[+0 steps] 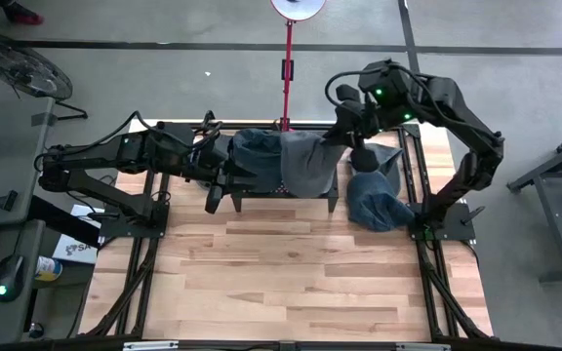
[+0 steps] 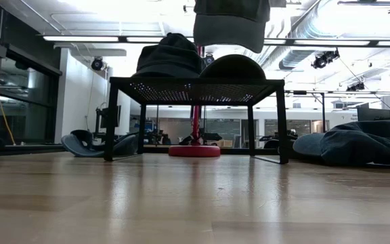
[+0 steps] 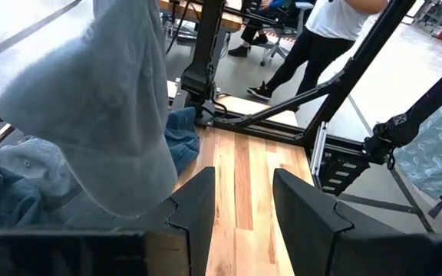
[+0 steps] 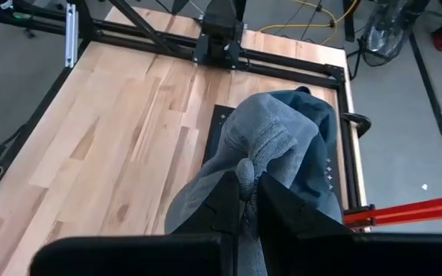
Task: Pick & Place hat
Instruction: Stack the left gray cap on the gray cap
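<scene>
Your bench (image 1: 291,273) is a pale wood-plank top in a dark frame, with a small black perforated stand (image 2: 195,85) near its far edge and a red pole (image 1: 287,73) behind that. On the stand you have a dark blue hat (image 2: 171,57) and a dark cap (image 2: 234,66) side by side, seen from the low view. Your right gripper (image 4: 245,201) is pinched tight on a fold of the grey hat (image 4: 263,142), which hangs from it in the air above the stand. Your left gripper (image 3: 244,203) sits at the stand's left end with its fingers (image 3: 198,203) standing apart and nothing between them; the grey hat hangs just beside it. A pile of blue hats (image 1: 377,200) lies on the bench near the right arm's base.
</scene>
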You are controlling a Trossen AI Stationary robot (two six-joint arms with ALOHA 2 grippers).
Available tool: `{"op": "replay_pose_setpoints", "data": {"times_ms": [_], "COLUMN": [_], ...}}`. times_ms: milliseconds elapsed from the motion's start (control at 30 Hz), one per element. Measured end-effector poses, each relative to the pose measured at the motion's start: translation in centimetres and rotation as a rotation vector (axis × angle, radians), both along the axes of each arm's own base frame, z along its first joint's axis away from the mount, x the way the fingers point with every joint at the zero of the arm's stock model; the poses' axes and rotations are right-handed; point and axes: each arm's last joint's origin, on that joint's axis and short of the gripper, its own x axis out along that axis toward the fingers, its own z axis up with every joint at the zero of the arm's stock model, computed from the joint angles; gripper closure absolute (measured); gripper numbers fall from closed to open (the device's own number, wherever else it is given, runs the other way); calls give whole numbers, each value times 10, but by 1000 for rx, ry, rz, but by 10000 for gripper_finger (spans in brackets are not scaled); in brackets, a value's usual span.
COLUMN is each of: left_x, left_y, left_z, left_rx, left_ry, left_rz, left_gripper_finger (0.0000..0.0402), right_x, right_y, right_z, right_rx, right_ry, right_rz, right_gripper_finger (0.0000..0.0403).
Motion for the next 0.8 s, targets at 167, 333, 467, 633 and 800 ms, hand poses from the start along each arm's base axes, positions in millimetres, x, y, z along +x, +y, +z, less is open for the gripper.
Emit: {"op": "replay_pose_setpoints", "data": {"times_ms": [167,333,467,633,800], "left_x": [0,0,0,0,0], "left_y": [0,0,0,0,0], "left_z": [0,0,0,0,0], "left_rx": [-1,-1,-1,-1,-2], "left_ry": [-1,0,0,1,1], "left_rz": [2,2,2,2,0], "left_gripper_finger": [271,271,271,271,271], "right_x": [2,3,2,0,2], "right_y": [-4,-10,-14,-18,-23], "right_z": [-3,-5,-4,-5,-7], "right_rx": [-9,-3,3,-5,-1], "right_ry": [13,20,17,19,33], "right_rz": [-4,-17,-17,-27,-39], "right_gripper_finger": [385,385,385,385,385]}}
